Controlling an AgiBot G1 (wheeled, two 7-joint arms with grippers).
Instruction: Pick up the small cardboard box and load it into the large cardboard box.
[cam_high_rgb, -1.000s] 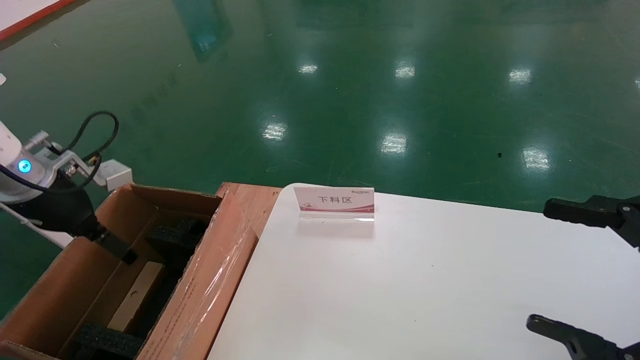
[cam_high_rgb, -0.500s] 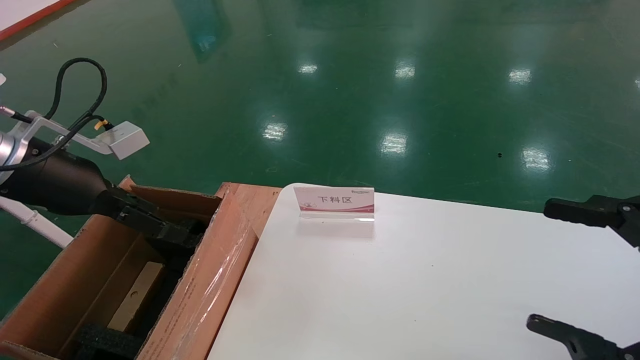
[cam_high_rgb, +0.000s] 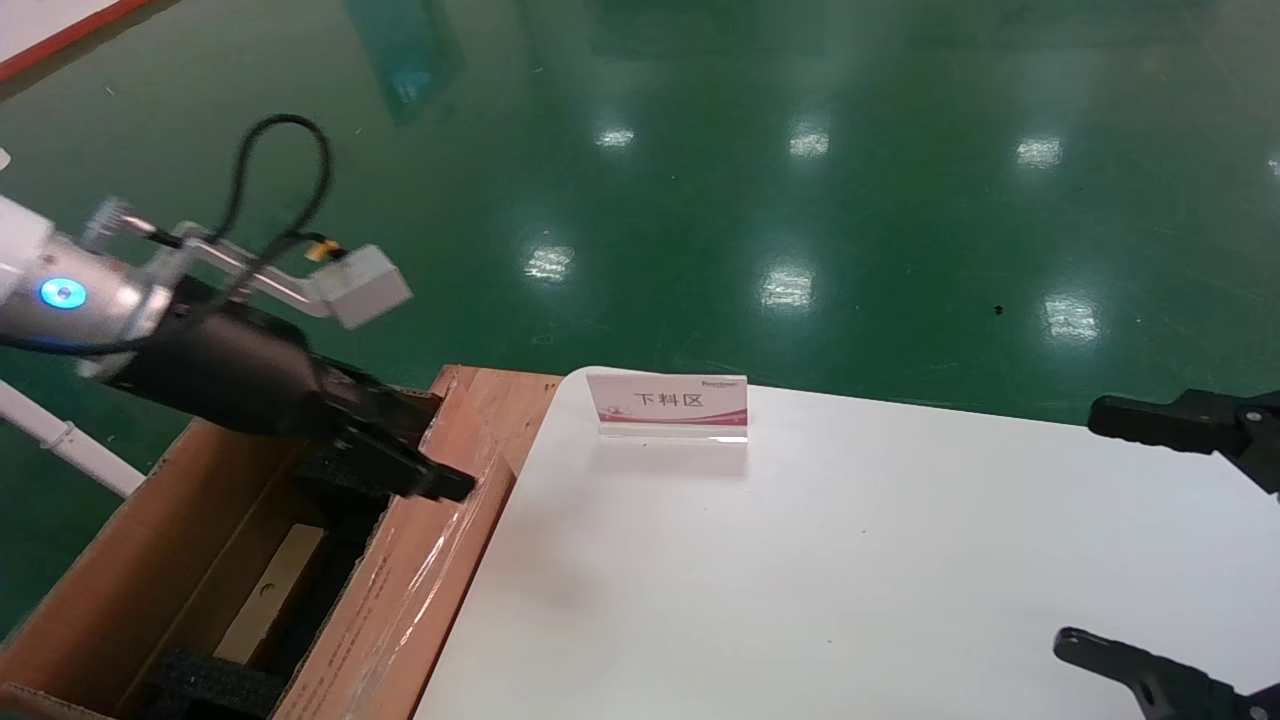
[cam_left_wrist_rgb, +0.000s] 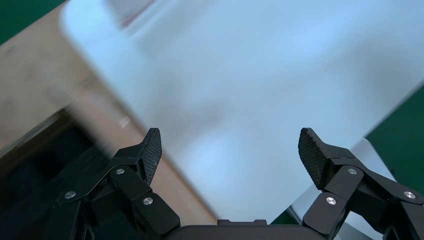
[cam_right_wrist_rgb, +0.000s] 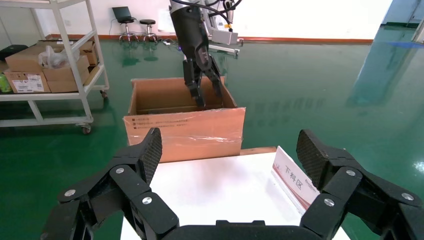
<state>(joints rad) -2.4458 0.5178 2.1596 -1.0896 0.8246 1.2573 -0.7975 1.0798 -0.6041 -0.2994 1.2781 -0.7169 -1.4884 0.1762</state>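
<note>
The large cardboard box (cam_high_rgb: 420, 570) stands open at the table's left end, with black foam blocks (cam_high_rgb: 215, 680) inside and a glossy taped flap toward the table. It also shows in the right wrist view (cam_right_wrist_rgb: 185, 132). The small cardboard box (cam_high_rgb: 270, 590), flat and light brown, lies inside it between the foam. My left gripper (cam_high_rgb: 430, 450) is open and empty, above the carton's taped flap, pointing toward the table. It is also seen open in the left wrist view (cam_left_wrist_rgb: 231, 145) and far off in the right wrist view (cam_right_wrist_rgb: 205, 92). My right gripper (cam_high_rgb: 1080, 530) is open and empty at the table's right edge (cam_right_wrist_rgb: 230, 145).
A white table (cam_high_rgb: 850, 560) lies right of the carton. A small pink-and-white sign (cam_high_rgb: 668, 402) stands at its far edge, also in the right wrist view (cam_right_wrist_rgb: 295, 180). A white shelf cart with boxes (cam_right_wrist_rgb: 55, 60) stands beyond the carton on the green floor.
My left gripper has risen out of the carton and swung right, over the taped flap toward the table, empty. The small box stays inside the carton. The right arm has not moved.
</note>
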